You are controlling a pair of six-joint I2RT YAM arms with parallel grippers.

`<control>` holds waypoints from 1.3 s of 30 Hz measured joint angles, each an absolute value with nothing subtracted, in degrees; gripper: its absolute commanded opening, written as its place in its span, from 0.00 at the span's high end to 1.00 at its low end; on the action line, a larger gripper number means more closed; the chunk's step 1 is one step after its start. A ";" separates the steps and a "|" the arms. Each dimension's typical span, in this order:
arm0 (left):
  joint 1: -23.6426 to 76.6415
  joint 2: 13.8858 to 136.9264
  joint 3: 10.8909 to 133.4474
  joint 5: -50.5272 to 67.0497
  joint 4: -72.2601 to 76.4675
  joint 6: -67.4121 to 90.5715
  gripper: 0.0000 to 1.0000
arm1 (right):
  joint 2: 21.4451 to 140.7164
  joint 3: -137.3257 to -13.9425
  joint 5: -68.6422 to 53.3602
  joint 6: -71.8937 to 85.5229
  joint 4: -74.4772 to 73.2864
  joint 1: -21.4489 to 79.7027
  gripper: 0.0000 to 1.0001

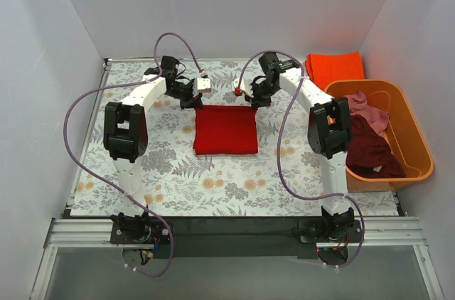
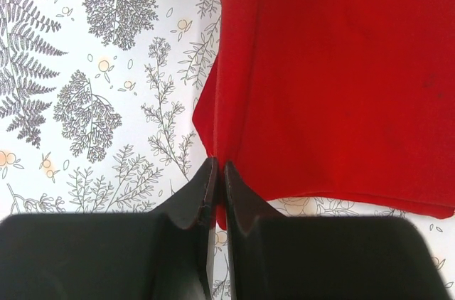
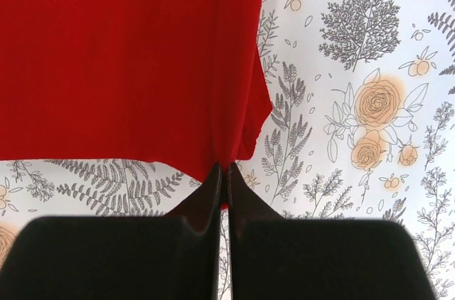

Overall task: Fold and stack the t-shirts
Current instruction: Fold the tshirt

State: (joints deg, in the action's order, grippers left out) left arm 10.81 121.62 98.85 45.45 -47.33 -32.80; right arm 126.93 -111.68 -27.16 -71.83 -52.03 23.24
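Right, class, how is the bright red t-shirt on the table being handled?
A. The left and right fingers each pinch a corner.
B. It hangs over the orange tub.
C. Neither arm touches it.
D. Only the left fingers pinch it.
A: the wrist views show the left fingers and the right fingers each closed on a corner of the red t-shirt.

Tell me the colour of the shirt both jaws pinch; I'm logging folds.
The t-shirt is plain bright red, clearest in the left wrist view.

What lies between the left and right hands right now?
The far edge of the folded bright red cloth t-shirt spans from left hand to right hand, seen in the top view.
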 measured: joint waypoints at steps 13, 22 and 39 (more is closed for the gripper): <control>8.62 125.86 99.74 43.75 -43.16 -27.18 0.66 | 129.29 -113.49 -24.80 -63.55 -46.37 22.96 0.34; 1.69 119.33 93.38 46.94 -26.59 11.05 0.54 | 123.31 -110.15 -26.24 -38.72 -36.95 17.85 0.34; 16.34 102.65 48.14 56.99 14.79 81.25 0.49 | 110.43 -71.46 -55.11 9.02 -9.58 26.02 0.48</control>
